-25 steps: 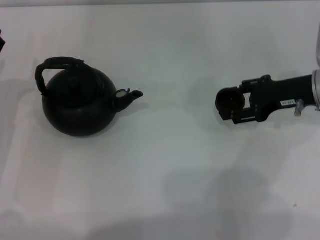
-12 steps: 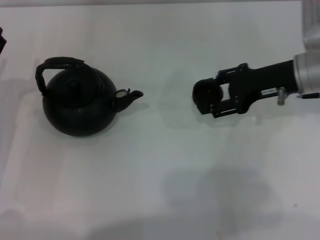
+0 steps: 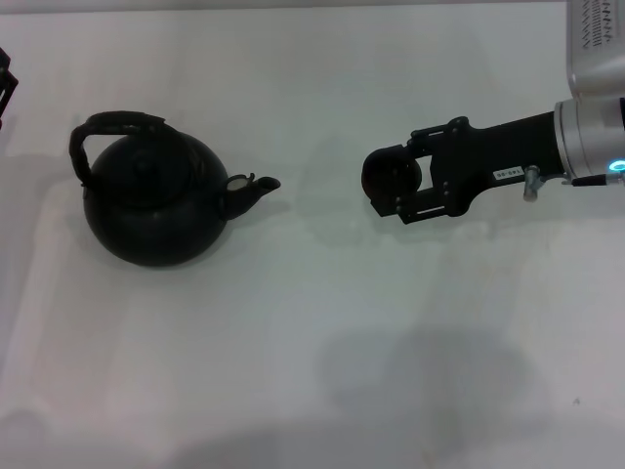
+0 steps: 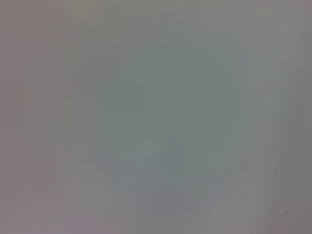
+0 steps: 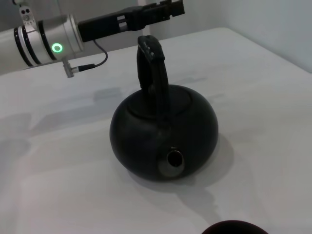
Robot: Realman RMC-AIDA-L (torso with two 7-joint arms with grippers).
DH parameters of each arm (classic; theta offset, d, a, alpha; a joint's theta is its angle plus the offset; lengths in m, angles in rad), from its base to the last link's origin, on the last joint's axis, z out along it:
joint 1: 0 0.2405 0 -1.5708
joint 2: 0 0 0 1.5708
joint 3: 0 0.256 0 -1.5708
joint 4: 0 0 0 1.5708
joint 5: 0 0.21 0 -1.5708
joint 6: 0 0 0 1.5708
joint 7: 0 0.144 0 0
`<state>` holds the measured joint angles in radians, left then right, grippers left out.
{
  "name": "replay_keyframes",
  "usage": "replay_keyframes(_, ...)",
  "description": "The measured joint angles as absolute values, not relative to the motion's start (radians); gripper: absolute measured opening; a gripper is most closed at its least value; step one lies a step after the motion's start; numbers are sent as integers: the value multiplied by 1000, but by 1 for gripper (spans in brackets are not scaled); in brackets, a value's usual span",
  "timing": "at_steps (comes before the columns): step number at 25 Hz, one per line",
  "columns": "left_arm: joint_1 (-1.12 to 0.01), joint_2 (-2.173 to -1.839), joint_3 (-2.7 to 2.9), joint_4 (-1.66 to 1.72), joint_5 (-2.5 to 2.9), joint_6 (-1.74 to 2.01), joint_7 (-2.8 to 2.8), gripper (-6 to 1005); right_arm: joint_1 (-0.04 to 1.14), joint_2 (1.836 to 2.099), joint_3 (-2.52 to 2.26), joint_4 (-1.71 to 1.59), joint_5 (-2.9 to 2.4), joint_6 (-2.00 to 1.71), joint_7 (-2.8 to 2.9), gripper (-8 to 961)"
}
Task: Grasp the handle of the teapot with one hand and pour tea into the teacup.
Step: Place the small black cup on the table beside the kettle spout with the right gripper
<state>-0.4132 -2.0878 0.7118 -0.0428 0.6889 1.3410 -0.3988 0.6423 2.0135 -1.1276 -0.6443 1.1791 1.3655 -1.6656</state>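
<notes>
The matte black teapot (image 3: 151, 210) stands on the white table at the left, spout pointing right. Its arched handle (image 3: 117, 122) rises over the lid. My right gripper (image 3: 391, 186) reaches in from the right and is shut on the small dark teacup (image 3: 389, 178), held right of the spout with a gap between them. The right wrist view shows the teapot (image 5: 163, 129) spout-on, its handle (image 5: 151, 63) upright, and the teacup's rim (image 5: 234, 227) at the frame's edge. My left gripper (image 5: 168, 9) hovers behind the teapot; only a sliver of it (image 3: 5, 88) shows at the head view's left edge.
The white table (image 3: 322, 332) carries only the teapot. The left wrist view shows only a plain pale surface (image 4: 156, 117). The left arm (image 5: 48, 36), with a green light, stretches behind the teapot in the right wrist view.
My right gripper has moved left toward the teapot's spout, carrying the teacup with it. The teapot has not moved.
</notes>
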Motion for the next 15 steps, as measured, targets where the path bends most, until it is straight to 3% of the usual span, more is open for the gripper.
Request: replay_keyframes(15, -427, -2086, 712, -42, 695, 1341, -399, 880, 621, 2016, -1132, -653, 1179, 1356, -1666, 728)
